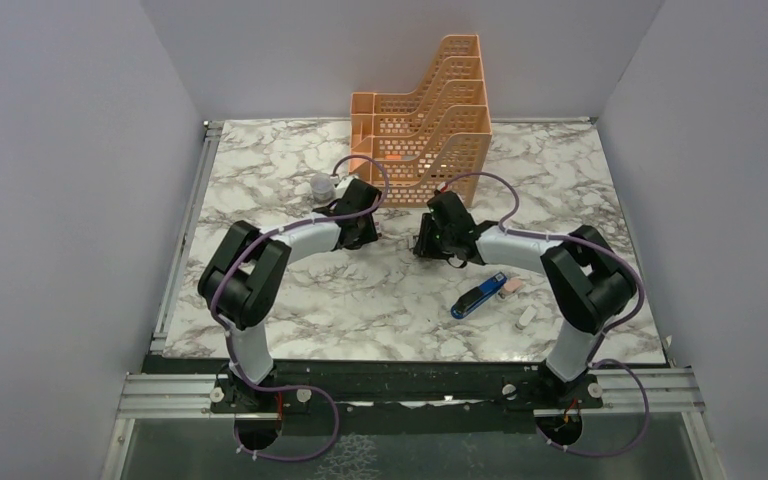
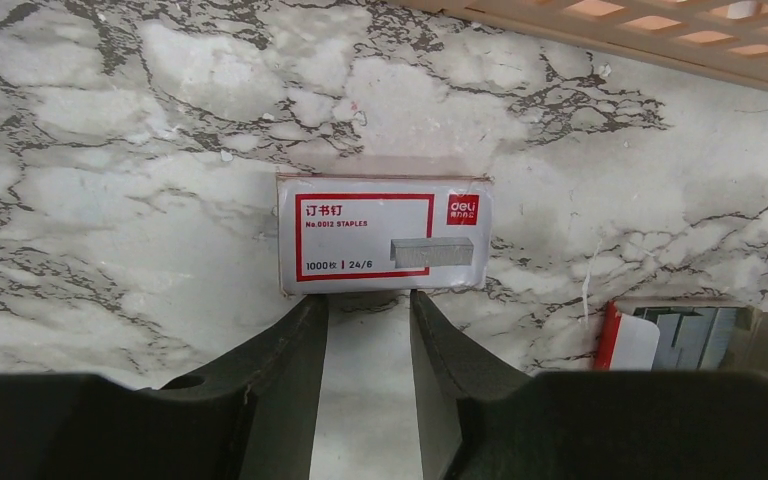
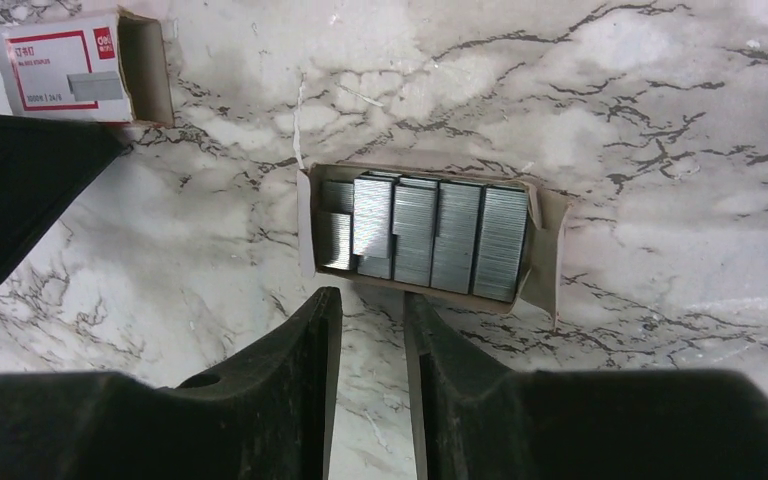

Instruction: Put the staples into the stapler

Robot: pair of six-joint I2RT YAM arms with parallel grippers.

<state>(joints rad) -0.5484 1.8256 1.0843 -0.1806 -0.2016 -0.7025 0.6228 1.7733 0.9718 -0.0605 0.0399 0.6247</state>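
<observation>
The staples lie in an open tan cardboard tray (image 3: 425,235), several metal strips side by side, on the marble. My right gripper (image 3: 372,293) is open and empty, its tips just short of the tray's near edge. The red-and-white staple box (image 2: 384,235) lies flat beyond my left gripper (image 2: 368,297), which is open and empty with its tips at the box's near edge. The tray also shows at the right of the left wrist view (image 2: 700,335), and the box at the top left of the right wrist view (image 3: 65,65). The blue stapler (image 1: 480,297) lies near the right arm, apart from both grippers.
An orange slotted file rack (image 1: 430,110) stands at the back. A small pink block (image 1: 510,288) touches the stapler's right end, and a small white oblong piece (image 1: 525,318) lies nearby. A small white cup-like thing (image 1: 322,185) stands by the left arm.
</observation>
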